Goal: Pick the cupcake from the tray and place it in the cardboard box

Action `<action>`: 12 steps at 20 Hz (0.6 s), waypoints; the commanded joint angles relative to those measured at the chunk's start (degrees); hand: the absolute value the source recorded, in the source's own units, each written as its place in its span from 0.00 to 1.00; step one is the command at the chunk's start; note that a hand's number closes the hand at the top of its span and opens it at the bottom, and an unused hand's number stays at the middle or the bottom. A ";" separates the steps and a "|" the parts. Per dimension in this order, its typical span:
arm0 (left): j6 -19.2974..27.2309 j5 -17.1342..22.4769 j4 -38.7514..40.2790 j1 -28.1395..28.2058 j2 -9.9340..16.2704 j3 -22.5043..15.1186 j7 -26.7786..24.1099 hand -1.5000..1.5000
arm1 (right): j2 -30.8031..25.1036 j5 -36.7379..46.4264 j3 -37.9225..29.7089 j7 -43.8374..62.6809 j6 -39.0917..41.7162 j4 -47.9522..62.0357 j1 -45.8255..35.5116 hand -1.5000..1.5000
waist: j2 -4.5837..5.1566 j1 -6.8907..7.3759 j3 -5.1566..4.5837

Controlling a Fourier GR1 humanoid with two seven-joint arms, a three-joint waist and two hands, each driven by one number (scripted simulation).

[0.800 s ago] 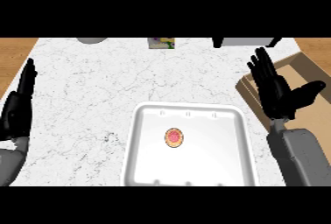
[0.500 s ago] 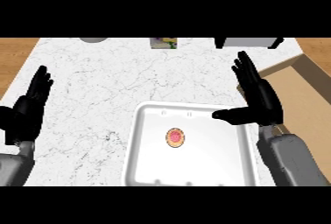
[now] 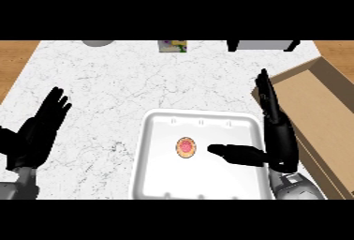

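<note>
The cupcake [image 3: 187,147] sits untouched near the middle of the white tray [image 3: 155,183] on the worktop [image 3: 117,84], and the cardboard box [image 3: 325,117] lies just beside the tray's right edge, so the carry should be short. The right hand [image 3: 280,140] hangs over the tray's right side, wide open, fingers straight and thumb pointing at the cupcake but seemingly still apart from it, though height is hard to judge from above; this looks like lining up for the grasp. The left hand [image 3: 34,136] rests open at the left edge, out of the way.
</note>
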 commanded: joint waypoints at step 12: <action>-3.23 2.20 -2.24 2.26 1.68 1.80 2.02 0.50 | -14.90 27.31 16.20 47.17 26.02 -9.86 -8.15 0.00 | 0.06 0.99 -0.37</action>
